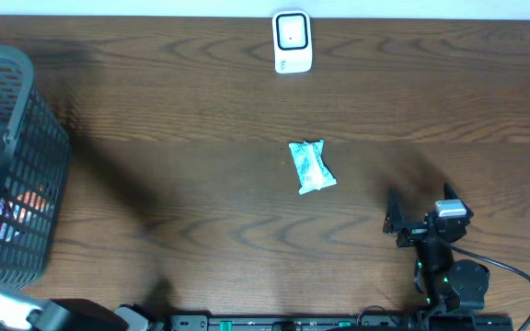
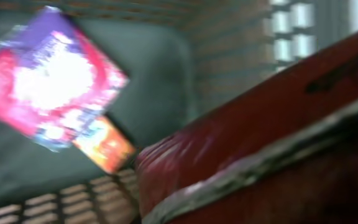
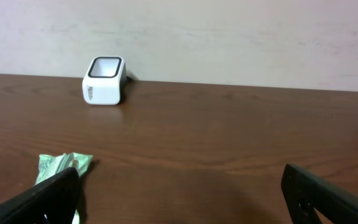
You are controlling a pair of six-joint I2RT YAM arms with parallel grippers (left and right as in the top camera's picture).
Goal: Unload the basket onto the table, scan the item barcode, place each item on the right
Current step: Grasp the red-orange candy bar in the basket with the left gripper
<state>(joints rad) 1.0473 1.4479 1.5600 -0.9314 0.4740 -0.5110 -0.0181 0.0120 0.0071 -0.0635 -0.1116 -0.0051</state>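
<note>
Down in the basket (image 1: 49,156) the left gripper clamps, apparently on the red packet (image 2: 241,143), fetching it for scanning; right gripper (image 1: 392,219) hangs wide open, spare

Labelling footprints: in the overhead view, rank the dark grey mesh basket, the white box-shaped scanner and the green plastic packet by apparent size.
1. Dark grey mesh basket: clearly largest, though cropped at the frame edge.
2. White box-shaped scanner and green plastic packet: about alike, left unranked.

Dark brown wood-grain table (image 1: 182,101). Dark grey plastic mesh basket (image 1: 49,175) stands on the table's left end, partly cut by the frame. Pale plain wall (image 3: 229,37) runs along the table's far edge.
</note>
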